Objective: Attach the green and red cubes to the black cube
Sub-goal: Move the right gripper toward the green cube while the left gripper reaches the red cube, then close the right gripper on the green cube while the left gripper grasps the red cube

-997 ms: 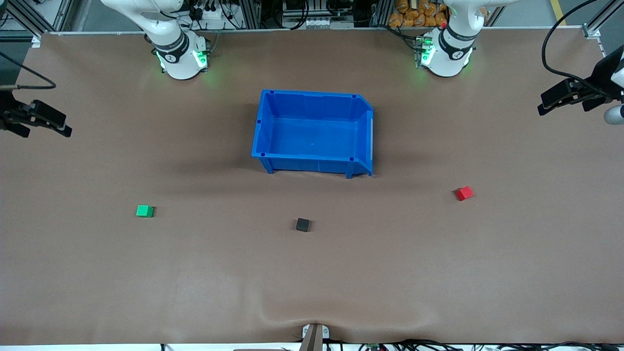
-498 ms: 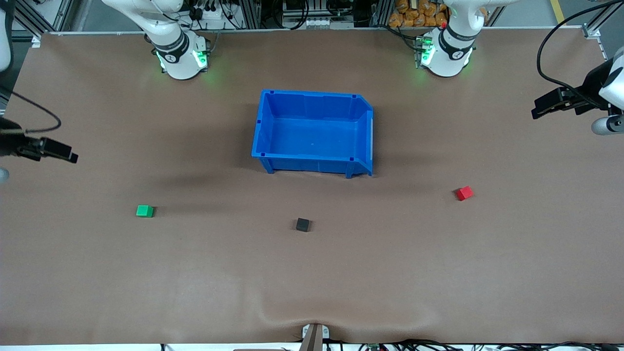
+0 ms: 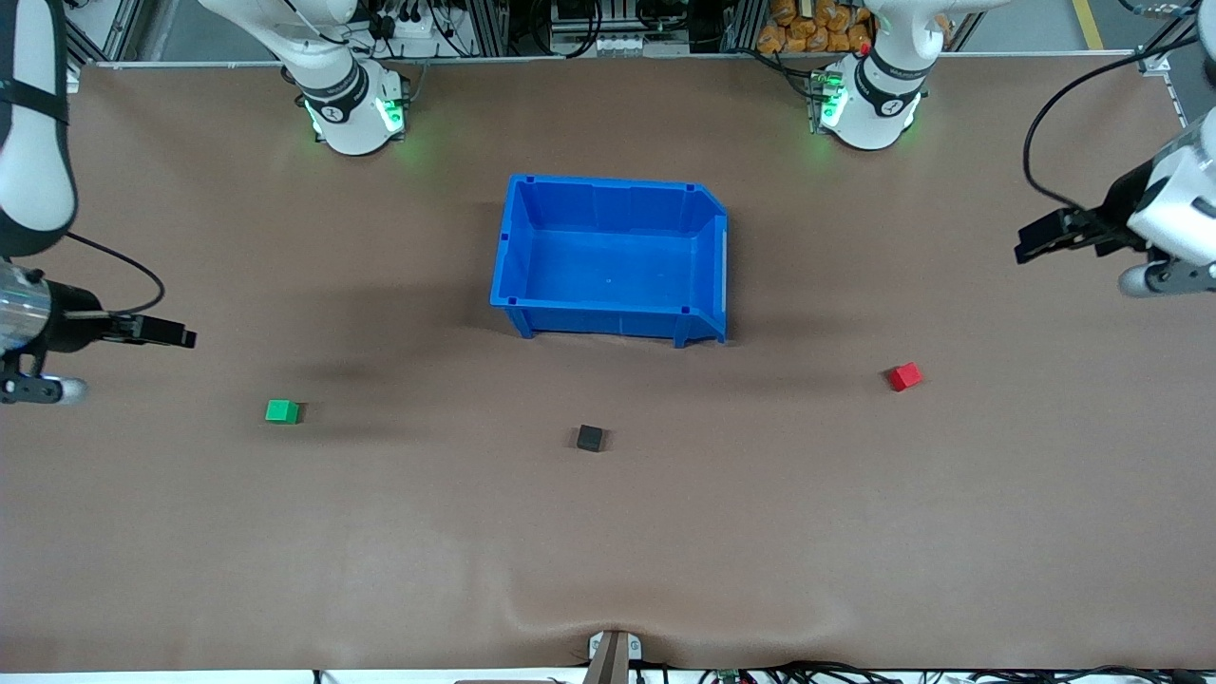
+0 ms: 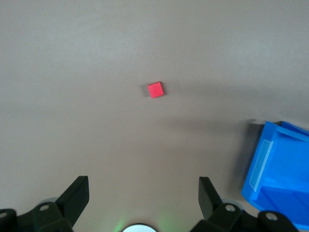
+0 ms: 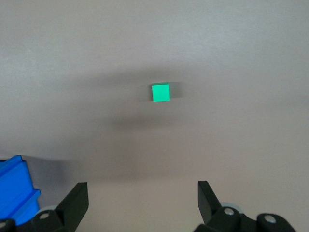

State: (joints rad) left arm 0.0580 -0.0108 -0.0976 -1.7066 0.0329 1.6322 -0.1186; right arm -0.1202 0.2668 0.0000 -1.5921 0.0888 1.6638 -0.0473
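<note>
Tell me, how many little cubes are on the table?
3. The green cube sits toward the right arm's end, the red cube toward the left arm's end, the black cube between them, nearest the front camera. None seems hidden.

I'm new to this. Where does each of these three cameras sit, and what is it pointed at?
Front view: high across the table, facing both arms' bases; blue bin, black cube.
Left wrist view: on the left arm, looking down past its open left hand at the red cube.
Right wrist view: likewise, right hand open, green cube.
Both wrist views show the bin's edge.
</note>
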